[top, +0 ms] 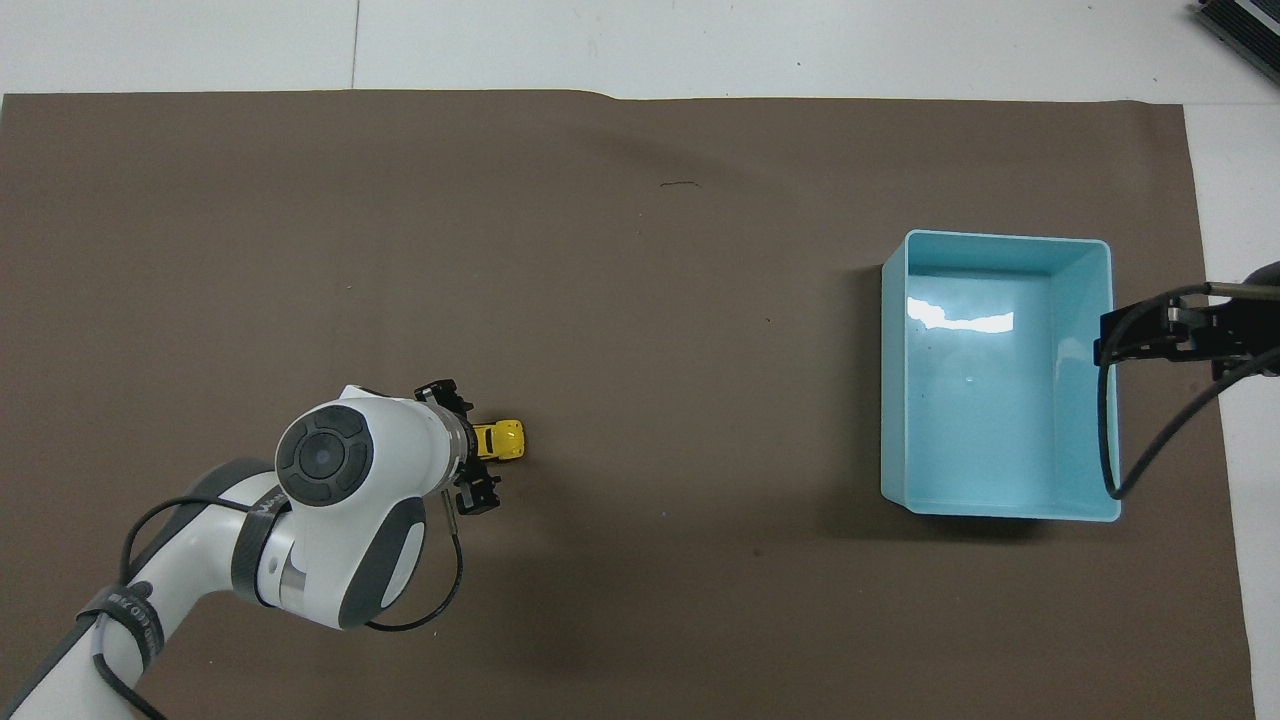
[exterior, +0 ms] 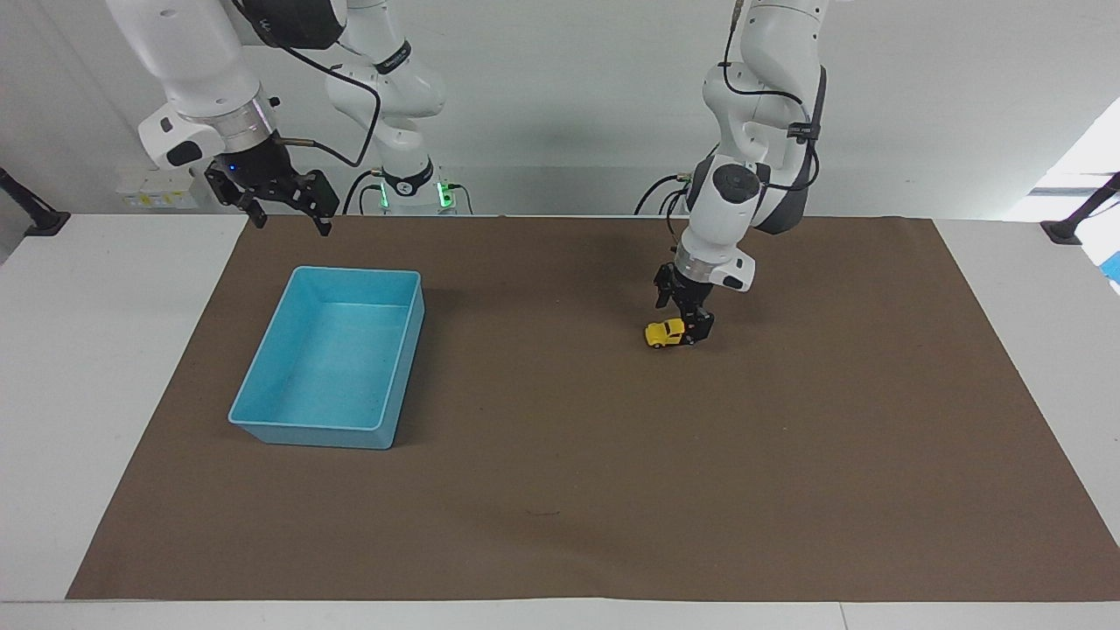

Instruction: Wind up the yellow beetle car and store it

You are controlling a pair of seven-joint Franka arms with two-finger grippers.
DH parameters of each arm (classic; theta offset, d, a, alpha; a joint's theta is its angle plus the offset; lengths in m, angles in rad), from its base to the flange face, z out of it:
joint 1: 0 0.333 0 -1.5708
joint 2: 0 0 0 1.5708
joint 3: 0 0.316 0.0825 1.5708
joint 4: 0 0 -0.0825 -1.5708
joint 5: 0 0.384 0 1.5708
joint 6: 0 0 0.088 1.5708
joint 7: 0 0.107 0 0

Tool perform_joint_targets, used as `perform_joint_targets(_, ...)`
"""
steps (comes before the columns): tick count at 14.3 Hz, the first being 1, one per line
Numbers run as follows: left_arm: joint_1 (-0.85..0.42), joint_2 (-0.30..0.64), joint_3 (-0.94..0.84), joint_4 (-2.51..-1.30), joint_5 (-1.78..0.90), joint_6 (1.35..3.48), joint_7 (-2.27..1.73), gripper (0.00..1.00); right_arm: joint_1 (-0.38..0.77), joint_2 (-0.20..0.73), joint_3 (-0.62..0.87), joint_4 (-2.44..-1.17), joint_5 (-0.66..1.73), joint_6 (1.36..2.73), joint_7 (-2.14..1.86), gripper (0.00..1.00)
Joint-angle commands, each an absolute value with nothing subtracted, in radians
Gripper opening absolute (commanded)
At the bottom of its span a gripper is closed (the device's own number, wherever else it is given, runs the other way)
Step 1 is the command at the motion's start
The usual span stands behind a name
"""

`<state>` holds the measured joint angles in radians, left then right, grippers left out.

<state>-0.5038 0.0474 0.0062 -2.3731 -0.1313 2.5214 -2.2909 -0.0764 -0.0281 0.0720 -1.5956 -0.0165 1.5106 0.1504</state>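
Note:
The yellow beetle car [exterior: 661, 333] stands on the brown mat [exterior: 560, 490] toward the left arm's end of the table; it also shows in the overhead view [top: 505, 438]. My left gripper [exterior: 691, 331] is down at the car's rear half, its open fingers on either side of the body, and in the overhead view [top: 478, 445] the wrist hides that half. The blue bin [exterior: 306, 433] sits empty toward the right arm's end. My right gripper [exterior: 290, 223] waits open, raised by the bin's edge.
The mat covers most of the white table [exterior: 105, 350]. The bin's rim [top: 1000, 238] is upright and its inside holds nothing. A small dark mark [top: 678, 184] lies on the mat, farther from the robots than the car.

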Motion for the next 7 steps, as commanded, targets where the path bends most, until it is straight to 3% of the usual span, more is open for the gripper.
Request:
perform_joint_targets(1,-0.525,0.037,0.026,-2.402,-0.138,2.543,-2.306,0.86,-0.091,-0.052,0.08,-1.624,-0.008,1.529,0.129,1.0)
perform_joint_targets(2,-0.525,0.037,0.026,-2.402,-0.138,2.54,-2.304,0.57,-0.091,-0.052,0.08,-1.624,-0.008,1.528,0.129,1.0)
perform_joint_targets(4,-0.526,0.037,0.026,-2.402,-0.137,2.542,-2.295,0.2,-0.091,-0.052,0.08,-1.624,-0.008,1.528,0.129,1.0)
perform_joint_targets(5,-0.526,0.035,0.026,-2.404,-0.137,2.542,-2.287,0.09,-0.091,-0.052,0.08,-1.624,-0.008,1.528,0.129,1.0)
perform_joint_targets(7,-0.526,0.04,0.026,-2.404,-0.137,2.546,-2.287,0.07,-0.091,-0.052,0.08,-1.624,-0.008,1.528,0.129,1.0)
